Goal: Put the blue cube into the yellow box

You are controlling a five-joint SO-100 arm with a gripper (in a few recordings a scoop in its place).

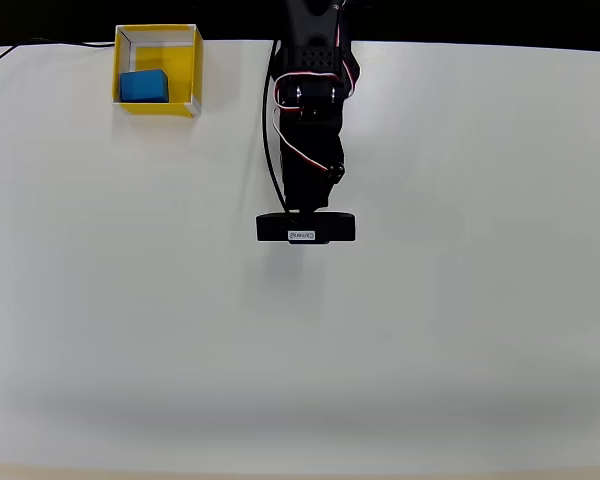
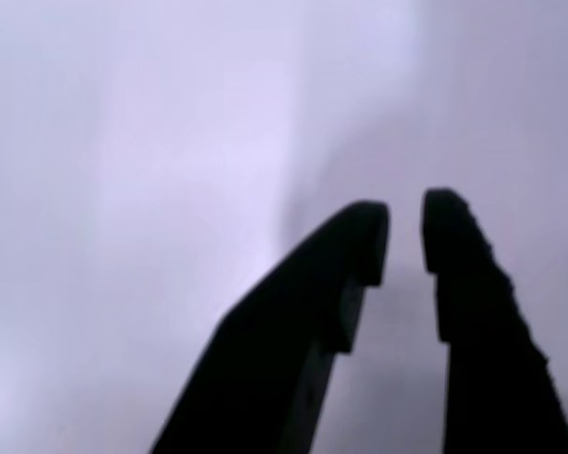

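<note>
A small solid bright-blue cube [image 1: 143, 86] with matte faces is seen in the overhead view lying inside a square open-topped yellow box [image 1: 183, 68] with thin white-edged walls. The cube is set in the lower left part of the box, close against its left and near walls. The box is placed on a plain white table [image 1: 430, 330] near the table's far left corner. A black robot arm [image 1: 310, 130] with red and white wires is stretched from the far edge toward the middle of the table, well apart from the box. In the wrist view, the black two-finger gripper [image 2: 403, 236] is shown blurred over the pale surface, its jaws drawn nearly together with a narrow gap between the tips, and nothing is held between them.
</note>
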